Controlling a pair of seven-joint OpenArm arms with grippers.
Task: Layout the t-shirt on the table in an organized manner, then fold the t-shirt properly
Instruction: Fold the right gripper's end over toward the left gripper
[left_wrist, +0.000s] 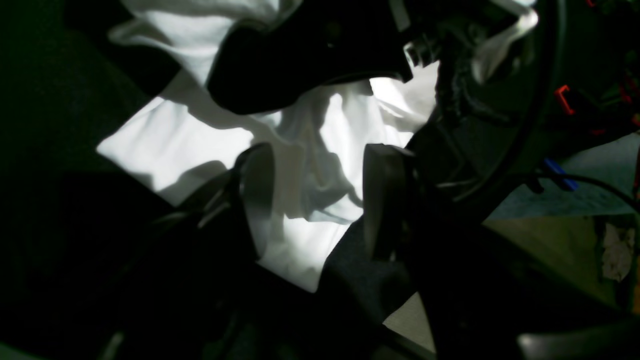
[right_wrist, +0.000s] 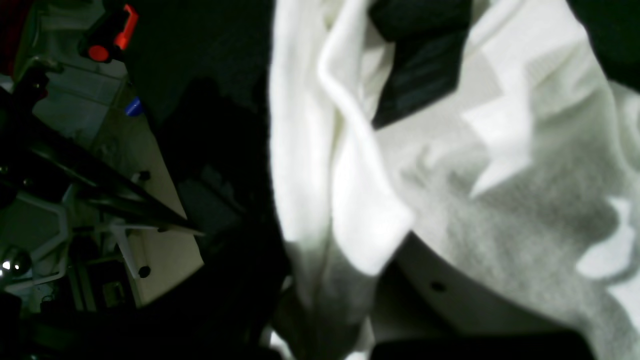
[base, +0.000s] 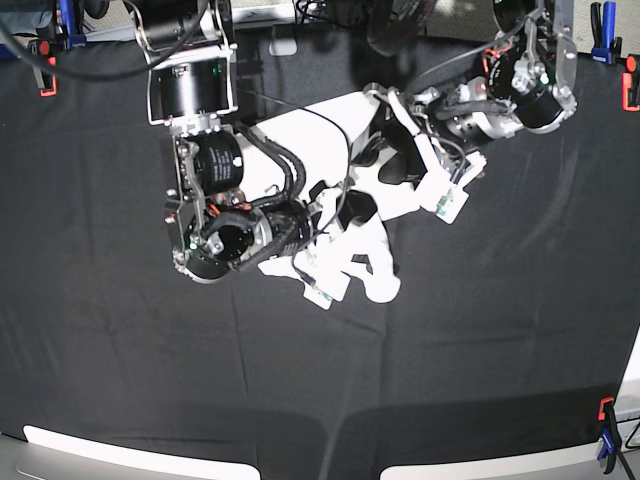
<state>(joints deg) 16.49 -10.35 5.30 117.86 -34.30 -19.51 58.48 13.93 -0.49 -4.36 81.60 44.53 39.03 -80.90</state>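
Note:
The white t-shirt (base: 300, 140) lies crumpled on the black table (base: 450, 350), and only plain white cloth shows. In the base view my right gripper (base: 322, 285) is well above the table, shut on a bunch of cloth. The right wrist view is filled by folded t-shirt (right_wrist: 500, 200) close to the camera, and the dark jaws themselves show at the bottom. My left gripper (base: 440, 195) hovers at the shirt's right side. In the left wrist view the left gripper (left_wrist: 320, 167) stands open, with rumpled t-shirt (left_wrist: 175, 145) beneath and between its fingers.
Red clamps (base: 604, 410) and blue clamps (base: 608, 20) sit along the table's edges. A dark part of the other arm (left_wrist: 300, 55) crosses above the shirt in the left wrist view. Beyond the table edge, floor and stand legs (right_wrist: 125, 235) show.

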